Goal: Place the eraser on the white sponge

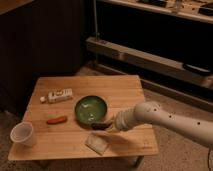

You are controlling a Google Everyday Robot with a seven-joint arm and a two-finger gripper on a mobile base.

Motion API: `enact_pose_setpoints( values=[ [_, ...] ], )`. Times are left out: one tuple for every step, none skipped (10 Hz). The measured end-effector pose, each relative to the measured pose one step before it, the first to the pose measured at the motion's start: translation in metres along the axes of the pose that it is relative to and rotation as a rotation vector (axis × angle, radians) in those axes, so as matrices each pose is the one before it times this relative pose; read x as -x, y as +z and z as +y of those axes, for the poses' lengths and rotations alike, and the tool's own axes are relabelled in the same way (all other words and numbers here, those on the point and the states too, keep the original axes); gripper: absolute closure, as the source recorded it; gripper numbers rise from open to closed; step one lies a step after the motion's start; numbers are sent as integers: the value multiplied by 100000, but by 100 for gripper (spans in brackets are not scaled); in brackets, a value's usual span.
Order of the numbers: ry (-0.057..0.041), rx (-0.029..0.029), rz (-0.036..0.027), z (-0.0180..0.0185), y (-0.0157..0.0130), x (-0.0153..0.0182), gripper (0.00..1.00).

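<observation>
The eraser is a small dark bar held at the front right edge of the green plate, well above the wooden table. My gripper comes in from the right on a white arm and sits at the eraser's right end. The white sponge lies flat on the table just in front of and below the eraser, apart from it.
A white labelled bottle lies at the back left. An orange-red carrot-like piece lies left of the plate. A white cup stands at the front left corner. Shelving runs behind the table.
</observation>
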Motion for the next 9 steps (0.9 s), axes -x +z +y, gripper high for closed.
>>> enact_pose_setpoints(
  values=[
    [1179, -401, -1179, 517, -175, -131, 80],
    [634, -650, -1296, 386, -242, -92, 80],
    [739, -310, -2432, 223, -88, -5, 80],
    [1834, -790, -7271, 481, -237, -193, 80],
    [301, 234, -3870, 388, 122, -54, 80],
    [-302, 376, -531, 287, 131, 58, 80],
    [-1803, 1108, 3381, 473, 379, 125, 80],
    [-2147, 1419, 3602, 323, 429, 157, 80],
    [-2650, 1462, 3375, 269, 326, 197, 80]
  ],
)
